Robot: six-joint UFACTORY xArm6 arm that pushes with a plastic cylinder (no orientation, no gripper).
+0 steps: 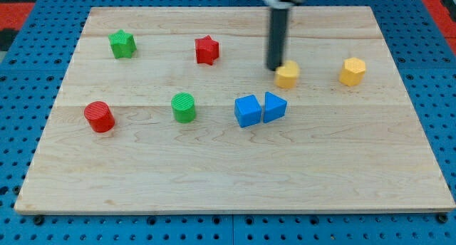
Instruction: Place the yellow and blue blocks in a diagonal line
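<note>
My tip [274, 67] stands near the view's top middle, touching or just beside the upper left of a small yellow block [288, 75]. A second yellow block, hexagonal [352, 71], sits to the view's right of it, apart. A blue cube [247, 110] and a blue triangular block [274, 107] lie side by side, touching, just below and left of the tip.
A green star [122, 43] and a red star [206, 50] lie at the view's upper left. A red cylinder [100, 117] and a green cylinder [184, 107] lie at the left middle. The wooden board [228, 188] sits on a blue pegboard.
</note>
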